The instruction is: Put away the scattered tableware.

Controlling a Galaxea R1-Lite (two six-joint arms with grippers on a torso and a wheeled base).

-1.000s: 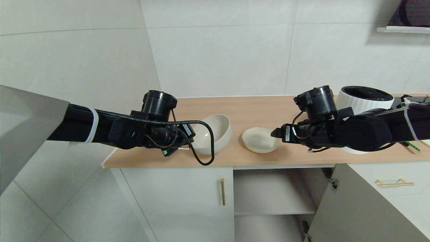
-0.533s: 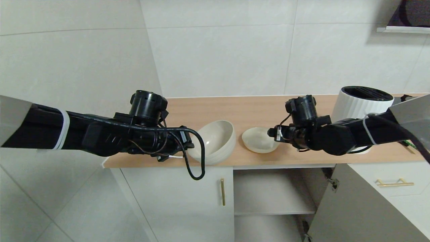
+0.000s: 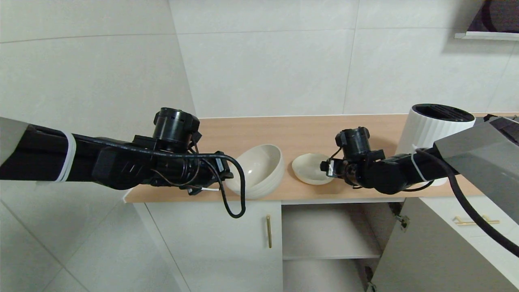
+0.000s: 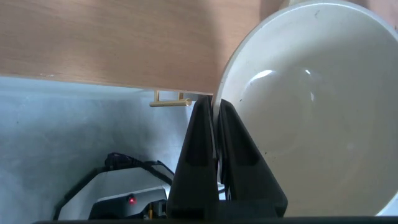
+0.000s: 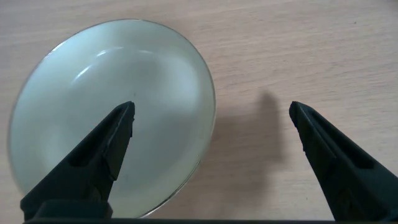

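A large cream bowl [image 3: 259, 170] leans tilted at the front edge of the wooden counter [image 3: 308, 134]. My left gripper [image 3: 227, 176] is shut on its near rim. In the left wrist view the fingers [image 4: 214, 118] pinch the rim of the bowl [image 4: 311, 112]. A small shallow cream dish [image 3: 310, 168] lies flat to the right of the bowl. My right gripper [image 3: 324, 166] hovers at its right edge. In the right wrist view that gripper [image 5: 211, 109] is open, one finger over the dish [image 5: 112, 112] and the other over bare wood.
A tall white ribbed container [image 3: 438, 125] stands on the counter behind my right arm. Below the counter a cabinet [image 3: 328, 231] is open, with its door [image 3: 425, 251] swung out to the right. A closed door with a gold handle [image 3: 268, 231] is on the left.
The left gripper has drawn the bowl down toward the counter's front edge. The right gripper has dropped lower and shifted slightly left at the dish's right edge.
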